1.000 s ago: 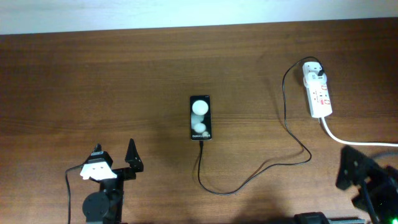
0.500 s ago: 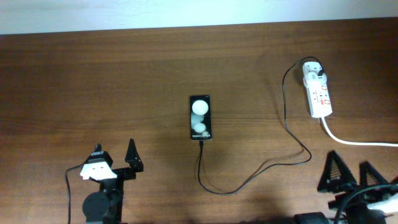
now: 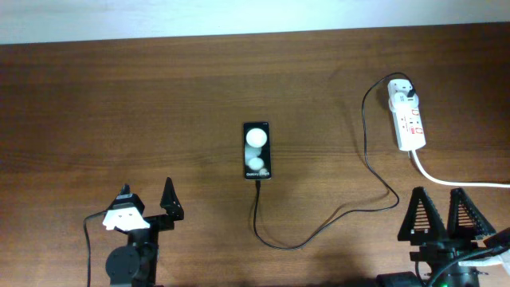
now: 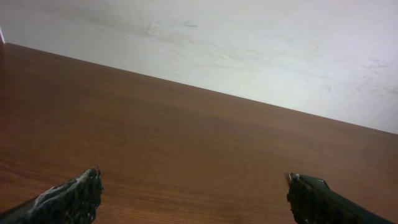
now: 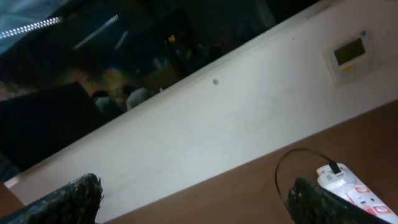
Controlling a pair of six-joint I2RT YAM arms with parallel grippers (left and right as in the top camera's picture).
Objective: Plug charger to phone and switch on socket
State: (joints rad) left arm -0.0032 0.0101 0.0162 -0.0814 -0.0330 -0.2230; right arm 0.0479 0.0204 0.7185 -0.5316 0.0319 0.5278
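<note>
The black phone [image 3: 256, 151] lies flat at the table's middle, two white blobs on its face. The thin black charger cable [image 3: 351, 209] runs from the phone's near end in a loop to the white adapter [image 3: 401, 91] plugged into the far end of the white power strip [image 3: 408, 119]. The strip [image 5: 360, 186] and cable [image 5: 283, 165] also show in the right wrist view. My left gripper [image 3: 147, 198] is open and empty at the front left, with only bare table between its fingers [image 4: 193, 190]. My right gripper [image 3: 442, 214] is open and empty at the front right, south of the strip.
The strip's thick white cord [image 3: 454, 182] runs off the right edge, just beyond my right gripper's tips. A pale wall [image 4: 249, 43] borders the table's far edge. A wall panel [image 5: 351, 55] shows in the right wrist view.
My right gripper has swung from the lower right corner to the left and turned, so both fingers now point toward the far side. The left arm, phone and cable have not moved.
</note>
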